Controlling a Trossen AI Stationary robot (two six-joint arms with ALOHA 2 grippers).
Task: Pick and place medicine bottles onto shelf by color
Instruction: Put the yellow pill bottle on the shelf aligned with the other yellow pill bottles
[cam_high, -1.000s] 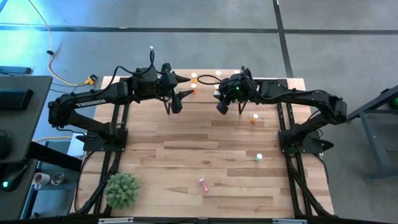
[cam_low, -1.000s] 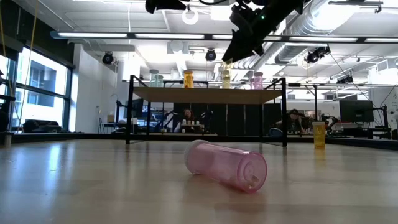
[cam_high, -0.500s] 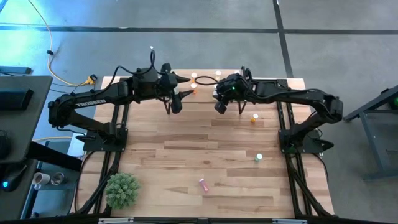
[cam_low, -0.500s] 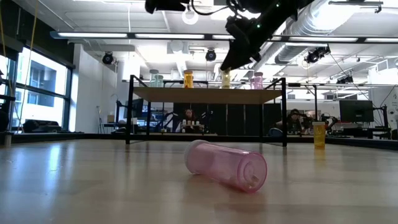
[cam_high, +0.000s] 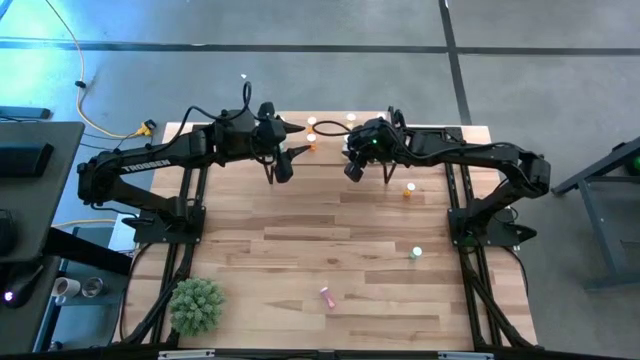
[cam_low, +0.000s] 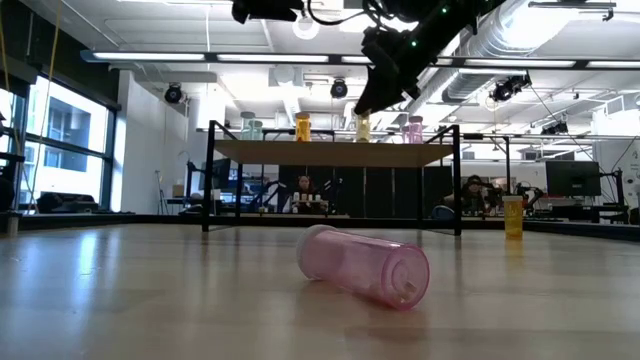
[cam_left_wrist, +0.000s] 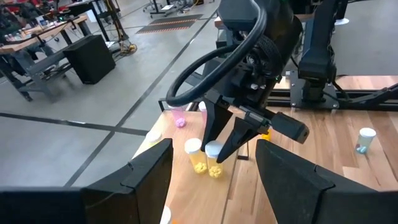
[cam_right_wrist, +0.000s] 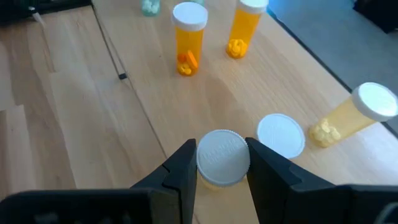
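Right hand (cam_right_wrist: 222, 163) grips a white-capped bottle (cam_right_wrist: 222, 158) between its fingers.

Right gripper (cam_high: 352, 168) with capped bottle (cam_right_wrist: 222, 160), slightly further left over the shelf (cam_low: 335, 152)

On the shelf (cam_right_wrist: 74, 74) right now: two orange bottles (cam_right_wrist: 189, 38) standing, three yellow bottles (cam_right_wrist: 222, 163) near them, two green bottles (cam_right_wrist: 150, 6) at the far end. Off the shelf, three loose: one pink (cam_high: 327, 296), one green (cam_high: 416, 253), one orange (cam_high: 409, 189).
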